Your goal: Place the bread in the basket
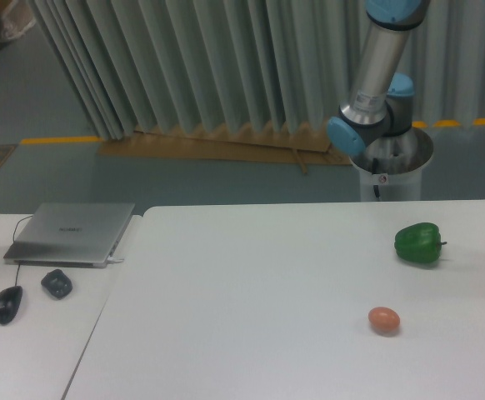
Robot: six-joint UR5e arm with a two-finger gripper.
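Observation:
The bread and the basket are both out of view. Only the lower links of my arm (374, 83) show, rising from the base (391, 162) behind the table's far right edge and leaving the frame at the top. The gripper itself is not in the picture. On the white table (251, 300) I see a smooth brown egg (384, 320) at the right front and a green bell pepper (418, 243) behind it, near the right edge.
A closed grey laptop (72, 232), a black mouse (7, 303) and a small dark object (57, 283) lie on the neighbouring table at the left. Pleated grey curtains (184, 67) hang behind.

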